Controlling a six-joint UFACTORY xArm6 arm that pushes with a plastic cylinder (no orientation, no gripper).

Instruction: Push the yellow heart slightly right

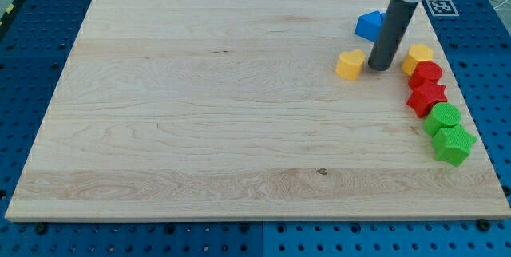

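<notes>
The yellow heart (pixel 350 64) is lying on the wooden bench (pixel 200 113) toward the view's upper right, and the tip (pixel 378 69) is being held just beside it, on the heart's right — the side toward which the block is to be moved. No jaws are being carried by this arm; only a straight dark rod is fitted, so nothing is being gripped.

The main risk is being posed by this placement: it is judged that any travel toward the view's left from here would be driving the heart the wrong way. The tip would probably need to be taken around to the heart's left flank, and a clipped corner during that detour could be turning or displacing the block.

A second risk is being set by the crowding on the right. A yellow hexagonal block (pixel 417 56) is sitting near the rod's far side, and below it a column is being formed by a red round block (pixel 428 73), a red star (pixel 426 96), a green round block (pixel 442 116) and a green star (pixel 453 143), each touching or nearly touching the next. A blue block (pixel 369 25) — shape partly hidden by the rod — is lying toward the view's top. An overlong push is judged likely to be sending the heart into the yellow hexagonal block.
</notes>
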